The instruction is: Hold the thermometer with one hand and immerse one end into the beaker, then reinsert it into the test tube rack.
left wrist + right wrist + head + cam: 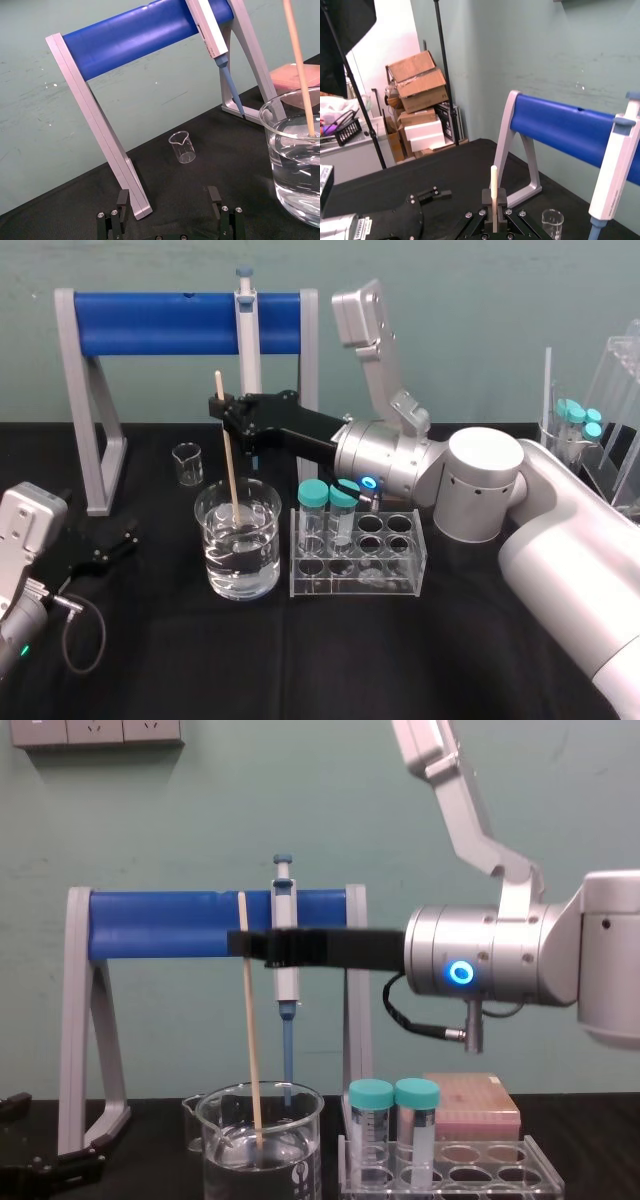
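Fingers of the right gripper (219, 406) clamp the thermometer (229, 468) near its top, holding it almost upright with its lower end dipped inside the beaker (256, 565), just beside the test tube rack (405, 585). To finish well, I judge the lift should go straight up until the tip clears the rim, then cross to a free hole, rod kept vertical. The left gripper (100, 550) rests idle low at the left of the table (450, 660), fingers spread

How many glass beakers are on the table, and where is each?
2. The large beaker stands left of the test tube rack, the right gripper holding the thermometer in it; the small beaker sits farther back, by the blue stand. Others may hide behind that arm.
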You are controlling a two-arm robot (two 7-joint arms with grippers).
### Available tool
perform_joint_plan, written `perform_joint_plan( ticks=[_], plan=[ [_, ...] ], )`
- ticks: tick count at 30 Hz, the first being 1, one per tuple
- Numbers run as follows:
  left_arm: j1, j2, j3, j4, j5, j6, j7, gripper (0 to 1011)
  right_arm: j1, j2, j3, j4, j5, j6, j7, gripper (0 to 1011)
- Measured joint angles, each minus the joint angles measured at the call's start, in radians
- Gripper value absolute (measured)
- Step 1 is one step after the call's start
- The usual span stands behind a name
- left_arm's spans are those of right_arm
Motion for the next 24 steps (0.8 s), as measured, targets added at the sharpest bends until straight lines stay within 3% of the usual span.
perform_joint_plan(
  ticks=[14, 24],
  plan=[
    [0.000, 0.000, 0.000, 0.000, 0.000, 0.000, 0.000, 1004, 0.005, 0.047, 0.030, -0.138, 0.066, 0.070, -0.022, 55],
    [0.000, 0.000, 0.000, 0.000, 0.000, 0.000, 0.000, 1004, 0.004, 0.067, 0.030, -0.186, 0.105, 0.093, -0.042, 55]
  ],
)
